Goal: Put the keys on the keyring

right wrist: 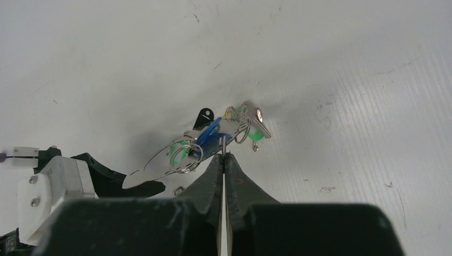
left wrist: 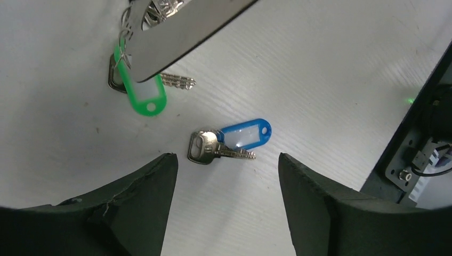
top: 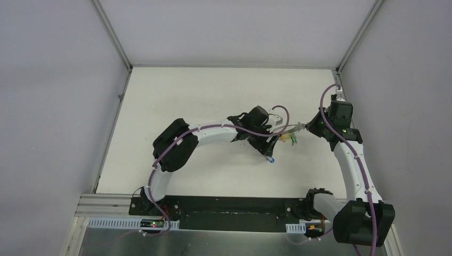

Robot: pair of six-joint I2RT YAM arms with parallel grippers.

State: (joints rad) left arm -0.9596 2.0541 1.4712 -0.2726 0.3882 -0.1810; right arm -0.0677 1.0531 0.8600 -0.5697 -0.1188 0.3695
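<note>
A silver key with a blue tag (left wrist: 242,135) lies flat on the white table, just beyond the tips of my left gripper (left wrist: 226,164). That gripper is open, with only bare table between its fingers. From above, the blue key (top: 272,159) shows right at the left gripper (top: 268,149). My right gripper (right wrist: 224,156) is shut on a thin edge of the keyring (right wrist: 224,143). From the keyring hang wire rings, a flat silvery plate (right wrist: 149,168) and green-tagged keys (right wrist: 255,133). The plate (left wrist: 181,26) and one green-tagged key (left wrist: 141,96) hang over the table beyond the blue key.
Grey walls close the white table (top: 213,90) at the back and both sides. The two grippers stand close together at centre right. The left arm's black and white parts (right wrist: 58,184) fill the right wrist view's lower left. Black hardware (left wrist: 421,149) stands at the left wrist view's right edge.
</note>
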